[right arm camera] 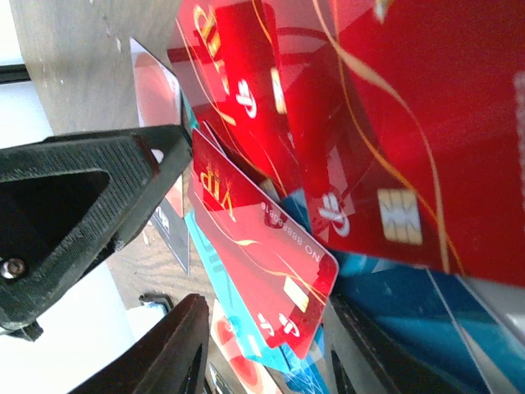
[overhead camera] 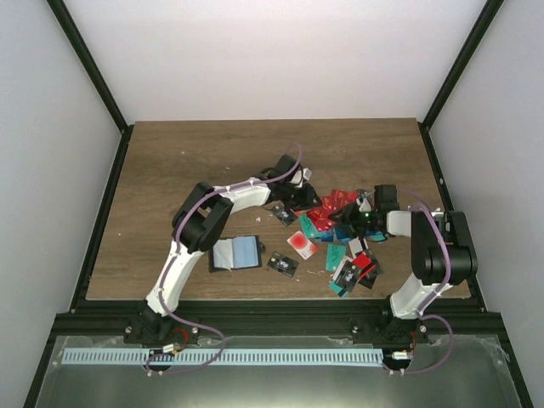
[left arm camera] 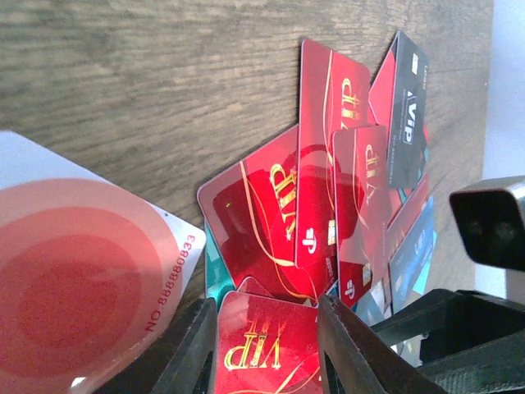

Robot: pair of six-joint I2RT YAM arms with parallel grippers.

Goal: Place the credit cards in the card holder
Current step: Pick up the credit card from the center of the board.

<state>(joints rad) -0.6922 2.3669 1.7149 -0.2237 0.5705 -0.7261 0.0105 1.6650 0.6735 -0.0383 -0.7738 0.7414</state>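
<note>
The card holder [overhead camera: 236,252] lies open on the table, its light blue inside facing up, left of both grippers. The credit cards [overhead camera: 327,208] form a loose pile of red, teal and black at mid-table. My left gripper [overhead camera: 293,194] is at the pile's left end; in the left wrist view its fingers [left arm camera: 193,353] are shut on the edges of a red VIP card [left arm camera: 267,349]. My right gripper [overhead camera: 350,219] is at the pile's right side. There its jaws [right arm camera: 267,312] straddle a tilted red card [right arm camera: 262,263], with a gap to the left finger [right arm camera: 176,349].
A white card with a red circle [overhead camera: 300,245] and a black card [overhead camera: 282,264] lie between holder and pile. More of the pile sits near the front edge by the right arm. The two grippers are close together; the left one's black finger [right arm camera: 82,197] fills the right wrist view's left side.
</note>
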